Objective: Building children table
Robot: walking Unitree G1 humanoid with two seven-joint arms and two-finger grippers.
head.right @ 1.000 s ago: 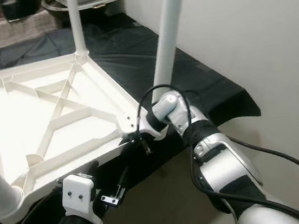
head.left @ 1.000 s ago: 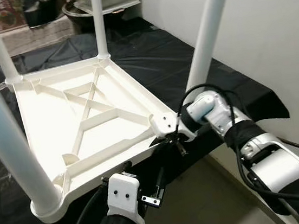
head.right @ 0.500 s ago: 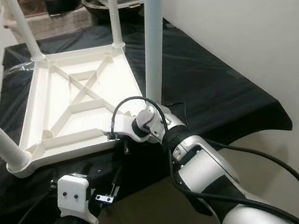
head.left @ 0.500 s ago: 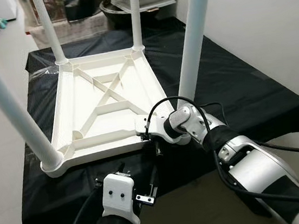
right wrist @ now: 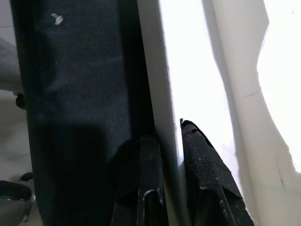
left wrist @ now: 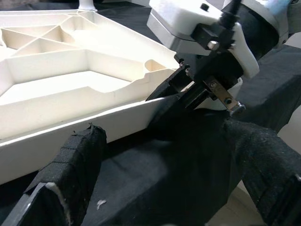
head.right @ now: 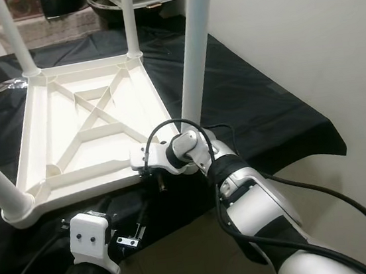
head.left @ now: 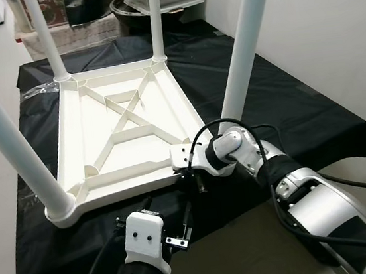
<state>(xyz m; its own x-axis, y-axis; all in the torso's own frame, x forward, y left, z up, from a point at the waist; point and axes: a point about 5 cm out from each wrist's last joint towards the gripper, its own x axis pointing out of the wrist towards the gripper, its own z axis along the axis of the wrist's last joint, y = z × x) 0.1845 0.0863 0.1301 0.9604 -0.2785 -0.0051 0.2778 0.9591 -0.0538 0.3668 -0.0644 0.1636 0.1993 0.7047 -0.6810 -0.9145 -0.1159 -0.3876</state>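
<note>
The right gripper [right wrist: 171,141] pinches the rim of the upturned white plastic table [head.left: 128,127], probably light, stiff and slippery.

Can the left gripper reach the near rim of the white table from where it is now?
Probably yes: the left gripper is open, just short of the table rim, with only black cloth between.
</note>
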